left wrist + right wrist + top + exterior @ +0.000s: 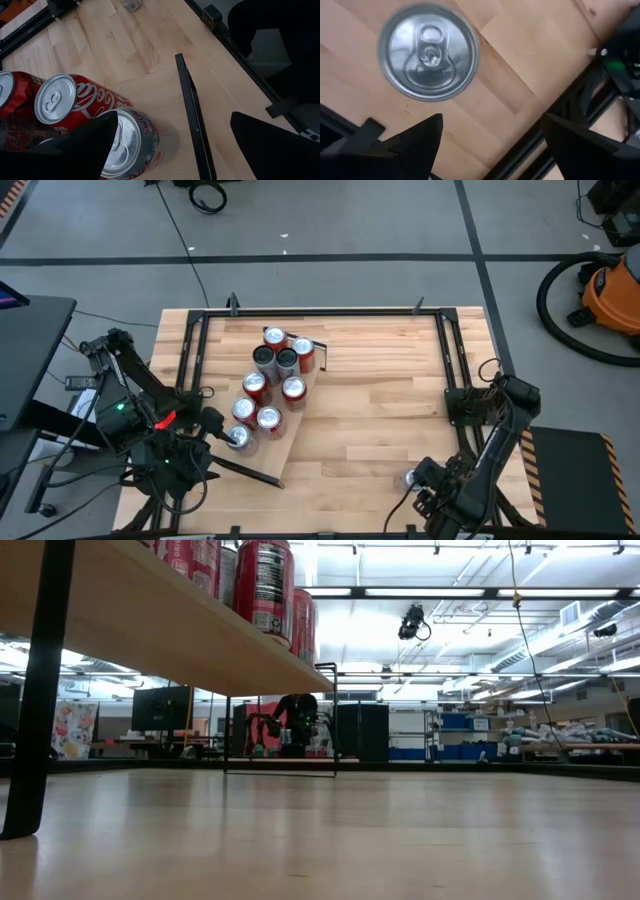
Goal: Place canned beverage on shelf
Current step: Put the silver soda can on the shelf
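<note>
Cans crowd the shelf (262, 442), a pale plank that lies slantwise across the left half of the tabletop (380, 395), raised on thin dark legs. Low view looks under it: plank overhead, red cans (262, 580) standing along its edge, one dark leg (40, 690) planted close by, a thin wire frame (280, 720) at the plank's far end.

Count from above: about nine cans upright on the shelf, mostly red, silver tops up, packed touching or nearly so. Nearest-end can (239, 437) sits by the plank's near short end, close to its dark end bar (245, 471).

Left gripper (215, 430) hovers at that same near end, over the last can. Its wrist camera shows the can (131, 142) partly behind one dark finger (75, 150); other finger (275, 145) stands well off past the end bar (194, 117). Jaws released, spread wide, nothing pinched between them. Neighbouring red can (70, 100) sits just beside.

One loose can (409, 478) stands upright on the tabletop near the near right corner, well apart from the shelf. Right gripper (428, 488) hangs just beside it. Right wrist camera looks down on its silver top (427, 52), pull tab visible; both fingers (410, 140) spread apart, the can ahead of them, not between them. Jaws released, grasping nothing.
</note>
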Robot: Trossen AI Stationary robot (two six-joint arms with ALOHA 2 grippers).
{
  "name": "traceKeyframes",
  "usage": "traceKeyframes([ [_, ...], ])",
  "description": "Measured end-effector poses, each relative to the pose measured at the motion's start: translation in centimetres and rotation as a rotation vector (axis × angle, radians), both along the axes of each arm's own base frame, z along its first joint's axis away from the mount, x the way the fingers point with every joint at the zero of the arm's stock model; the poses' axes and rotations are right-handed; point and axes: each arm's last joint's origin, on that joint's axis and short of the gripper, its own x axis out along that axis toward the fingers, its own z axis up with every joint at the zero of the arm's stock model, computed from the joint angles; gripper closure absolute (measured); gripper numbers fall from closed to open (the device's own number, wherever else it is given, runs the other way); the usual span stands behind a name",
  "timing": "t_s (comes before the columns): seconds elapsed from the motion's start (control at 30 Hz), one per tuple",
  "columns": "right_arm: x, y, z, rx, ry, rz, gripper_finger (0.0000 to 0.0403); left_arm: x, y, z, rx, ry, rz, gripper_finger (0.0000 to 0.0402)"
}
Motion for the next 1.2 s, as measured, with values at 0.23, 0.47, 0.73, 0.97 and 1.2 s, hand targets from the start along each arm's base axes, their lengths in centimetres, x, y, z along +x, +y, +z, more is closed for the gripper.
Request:
traceKeyframes([
  [0.23,-0.1,-0.1,-2.7,0.006,-0.017,-0.017,0.0055,0.0,0.0,0.0,0.0,0.0,0.0,0.0002],
  [0.47,0.9,-0.4,-5.0,0.026,-0.135,-0.054,0.0055,0.0,0.0,0.0,-0.003,0.0,0.003,0.0002],
  [0.73,3.8,-1.2,-6.3,0.088,-0.273,-0.036,0.0055,0.0,0.0,0.0,-0.003,0.001,0.003,0.0002],
  [0.97,6.4,-2.5,-6.3,0.109,-0.34,-0.025,0.0055,0.0,0.0,0.0,-0.008,0.001,0.009,0.0002],
  [1.2,8.1,-4.2,-6.3,0.12,-0.344,-0.139,0.0055,0.0,0.0,0.0,-0.009,0.001,0.01,0.0002],
])
